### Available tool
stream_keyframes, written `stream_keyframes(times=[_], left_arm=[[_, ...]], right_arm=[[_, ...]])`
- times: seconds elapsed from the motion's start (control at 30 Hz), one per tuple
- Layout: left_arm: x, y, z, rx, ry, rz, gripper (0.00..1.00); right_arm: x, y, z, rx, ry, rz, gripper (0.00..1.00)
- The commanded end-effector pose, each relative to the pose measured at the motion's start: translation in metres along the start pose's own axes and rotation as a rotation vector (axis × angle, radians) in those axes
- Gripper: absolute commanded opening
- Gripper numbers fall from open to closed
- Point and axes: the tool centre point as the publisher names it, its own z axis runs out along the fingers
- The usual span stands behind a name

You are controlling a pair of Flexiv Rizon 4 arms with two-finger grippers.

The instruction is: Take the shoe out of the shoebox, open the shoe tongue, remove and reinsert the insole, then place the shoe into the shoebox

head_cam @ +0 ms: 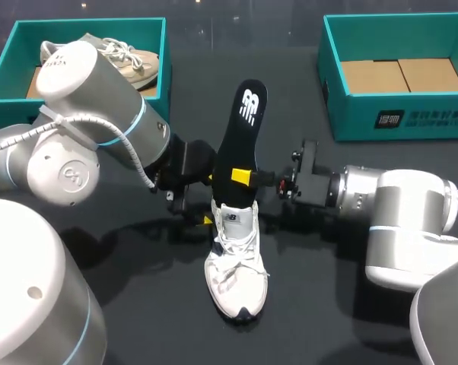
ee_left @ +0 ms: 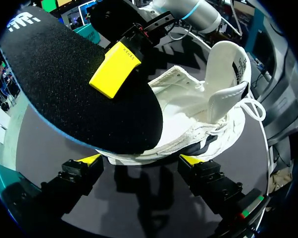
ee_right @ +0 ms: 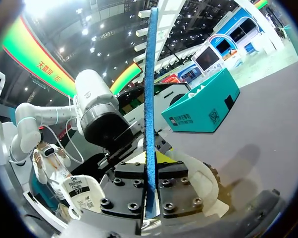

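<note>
Left gripper (ee_left: 141, 159) holds the white shoe (head_cam: 236, 266) by the heel, one finger on each side, tongue up, shoe on the table. Right gripper (head_cam: 244, 177) is pinched tight on the black insole (head_cam: 244, 129), standing up out of the shoe's mouth. Shoe out and tongue open look done. Left to do: seat the insole, box the shoe. Shoebox (head_cam: 351, 118) is well beyond the right gripper.

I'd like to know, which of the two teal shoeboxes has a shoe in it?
The shoebox at the far left: a beige laced shoe lies inside it. The shoebox at the far right shows only its bare cardboard bottom.
</note>
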Motion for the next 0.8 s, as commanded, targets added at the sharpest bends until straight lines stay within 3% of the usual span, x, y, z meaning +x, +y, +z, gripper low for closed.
stream_keyframes(times=[0.03, 0.8], left_arm=[[0.0, 0.0, 0.0, -0.002, -0.001, 0.001, 1.0], [0.0, 0.0, 0.0, -0.002, -0.001, 0.001, 1.0]], right_arm=[[0.0, -0.008, 0.0, 0.023, 0.009, 0.011, 0.0], [0.005, -0.058, -0.01, 0.11, 0.034, 0.126, 0.0]])
